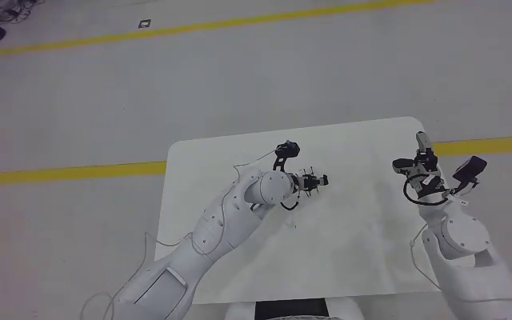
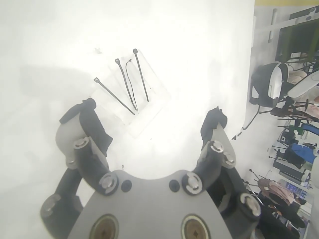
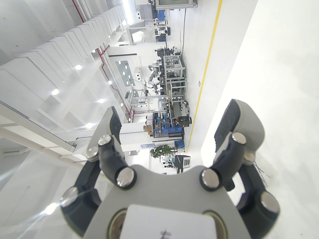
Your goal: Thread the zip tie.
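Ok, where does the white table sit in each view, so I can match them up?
Top view: white table at lower centre, left gripper over it.
Left wrist view: table ahead of the left gripper, zip ties lying on it.
Right wrist view: table running alongside the right gripper.
Shared landmark: yellow floor tape beyond the table's edge.

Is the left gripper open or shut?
Open. The left gripper has its fingers wide apart, nothing between them; the zip ties lie on the table.
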You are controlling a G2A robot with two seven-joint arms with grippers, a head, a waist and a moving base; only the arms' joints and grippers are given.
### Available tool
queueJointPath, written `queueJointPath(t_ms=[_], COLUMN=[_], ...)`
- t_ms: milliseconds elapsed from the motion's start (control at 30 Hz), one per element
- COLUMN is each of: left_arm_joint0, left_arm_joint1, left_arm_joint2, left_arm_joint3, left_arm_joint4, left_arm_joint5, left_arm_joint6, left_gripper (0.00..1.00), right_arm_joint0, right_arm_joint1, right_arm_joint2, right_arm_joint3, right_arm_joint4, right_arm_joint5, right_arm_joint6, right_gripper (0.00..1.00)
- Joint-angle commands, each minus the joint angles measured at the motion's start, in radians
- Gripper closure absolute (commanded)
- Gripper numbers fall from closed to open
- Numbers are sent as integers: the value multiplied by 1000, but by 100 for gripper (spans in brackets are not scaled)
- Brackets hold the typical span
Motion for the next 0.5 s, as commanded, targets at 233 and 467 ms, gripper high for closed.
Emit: queueJointPath(t_ms=[233,467], left_arm_joint0=[-33,-44], left_arm_joint1=[-30,-68], left_arm_joint2=[-45,-88], left_arm_joint3=[49,109], left_arm_joint4=[50,150], left_arm_joint5=[0,0], left_arm_joint6=[-77,-195], left_gripper=[0,0], right_arm_joint0=[0,0], right_arm_joint1=[0,0], right_arm_joint2=[0,0], right_arm_joint3=[0,0], right_arm_joint4=[0,0], right_arm_joint5=[0,0], right_arm_joint6=[0,0], right_gripper=[0,0])
